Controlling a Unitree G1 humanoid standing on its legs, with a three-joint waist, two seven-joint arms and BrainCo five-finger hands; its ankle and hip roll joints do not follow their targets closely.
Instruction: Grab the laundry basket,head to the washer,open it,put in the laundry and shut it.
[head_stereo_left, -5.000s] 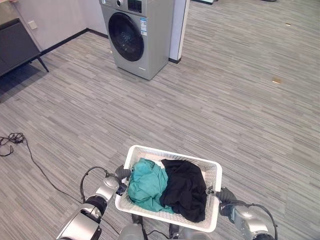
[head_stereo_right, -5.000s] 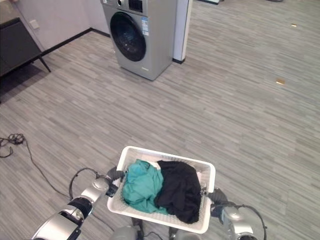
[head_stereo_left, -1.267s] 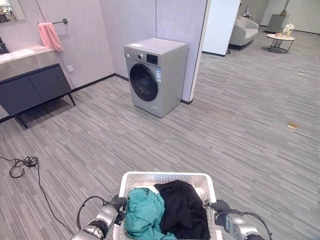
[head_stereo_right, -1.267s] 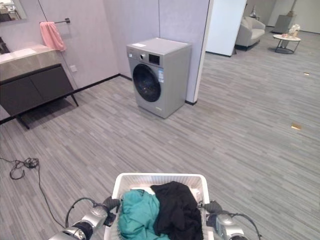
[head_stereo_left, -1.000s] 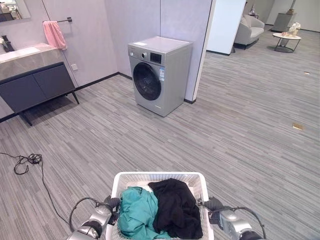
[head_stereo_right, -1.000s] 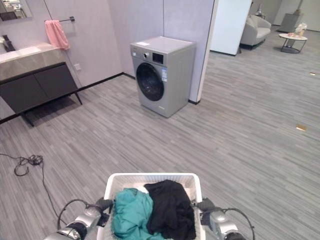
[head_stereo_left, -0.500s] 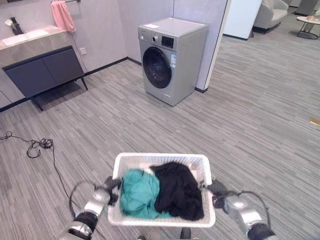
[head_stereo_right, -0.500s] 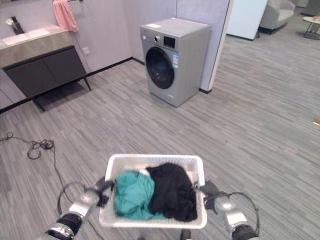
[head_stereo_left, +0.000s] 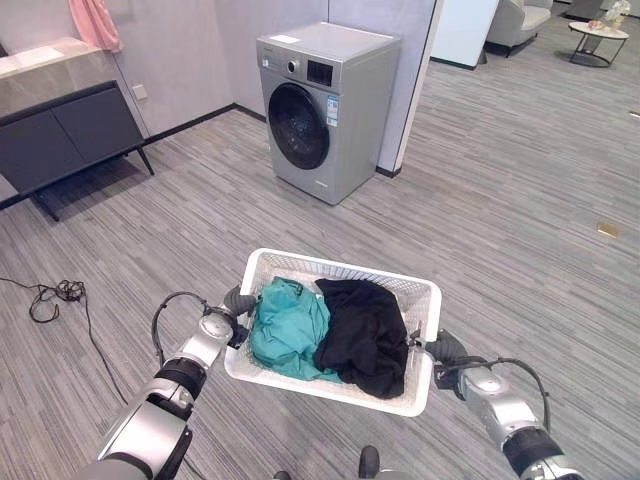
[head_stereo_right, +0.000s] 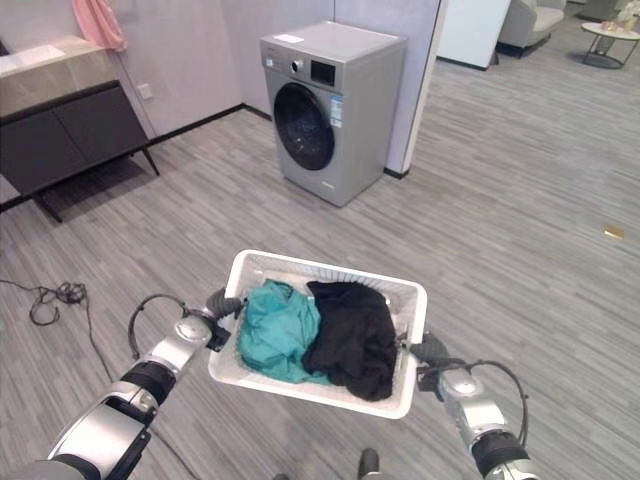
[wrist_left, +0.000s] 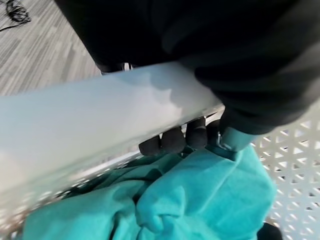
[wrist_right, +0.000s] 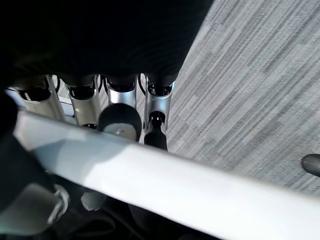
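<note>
Holding the white basket (head_stereo_left: 418, 300) up off the floor (head_stereo_left: 520, 200), the left hand (head_stereo_left: 236, 301) and right hand (head_stereo_left: 444, 351) grip its two ends; the washer (head_stereo_left: 325, 105) stands ahead, door shut. A teal cloth (head_stereo_left: 289, 328) and black cloth (head_stereo_left: 364, 334) lie inside. In the left wrist view, fingertips (wrist_left: 175, 140) curl under the rim. In the right wrist view, fingers (wrist_right: 158, 107) hook round the rim.

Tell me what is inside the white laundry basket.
The laundry basket holds a teal garment on the robot's left side and a black garment on the right, partly overlapping it. The two cover most of the floor, so anything beneath them is hidden.
</note>
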